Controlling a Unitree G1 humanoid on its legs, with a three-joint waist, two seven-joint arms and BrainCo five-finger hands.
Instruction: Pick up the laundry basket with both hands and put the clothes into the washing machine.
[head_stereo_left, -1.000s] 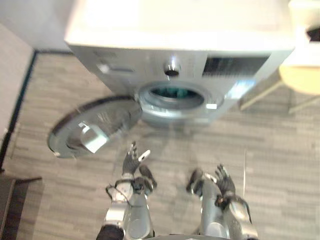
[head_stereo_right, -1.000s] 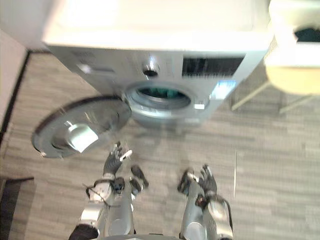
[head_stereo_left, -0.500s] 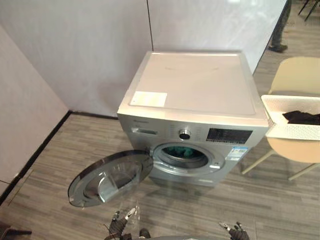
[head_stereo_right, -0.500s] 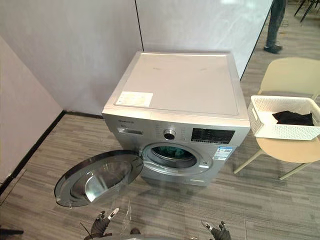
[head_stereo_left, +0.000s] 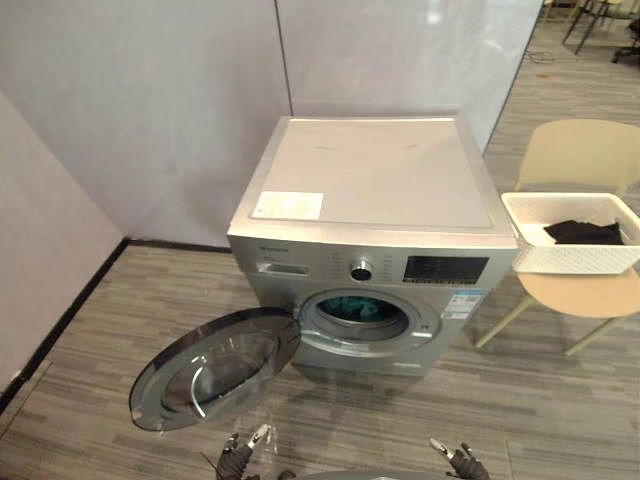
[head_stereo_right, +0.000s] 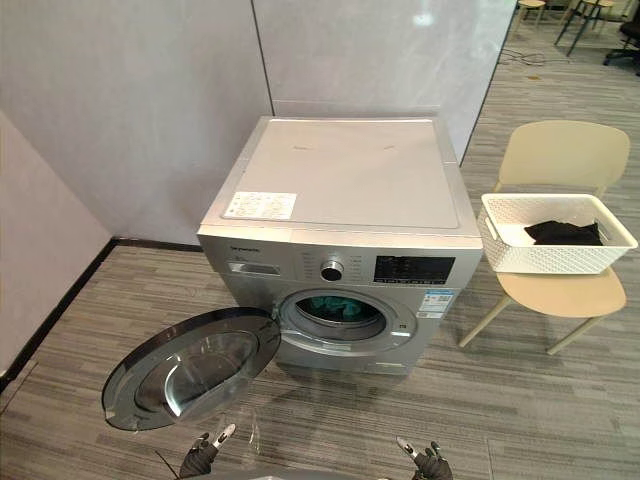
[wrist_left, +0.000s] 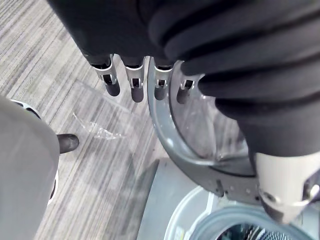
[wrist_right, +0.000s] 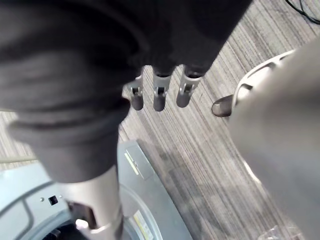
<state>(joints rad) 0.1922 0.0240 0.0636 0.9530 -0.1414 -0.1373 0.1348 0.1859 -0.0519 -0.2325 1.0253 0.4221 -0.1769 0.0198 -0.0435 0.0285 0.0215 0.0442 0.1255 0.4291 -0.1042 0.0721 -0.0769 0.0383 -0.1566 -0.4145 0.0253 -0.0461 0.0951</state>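
A silver front-loading washing machine (head_stereo_left: 375, 180) stands against the wall, its round door (head_stereo_left: 215, 365) swung wide open to the left. Teal cloth (head_stereo_left: 355, 308) lies inside the drum. To the right, a white laundry basket (head_stereo_left: 570, 258) holding a dark garment (head_stereo_left: 583, 231) rests on a beige chair (head_stereo_left: 585, 155). My left hand (head_stereo_left: 238, 462) and right hand (head_stereo_left: 462, 462) show at the bottom edge, low over the floor in front of the machine and far from the basket. Both hands are open: the left fingers (wrist_left: 132, 82) and right fingers (wrist_right: 159, 95) are straight and hold nothing.
Grey wall panels run behind the machine, and another wall closes the left side. The open door (wrist_left: 200, 135) juts out over the wood-pattern floor near my left hand. A clear plastic sheet (wrist_left: 100, 120) lies on the floor below it.
The camera has tilted up from the floor to take in the whole machine, the chair and the basket. My hands now sit at the bottom edge, still open and empty.
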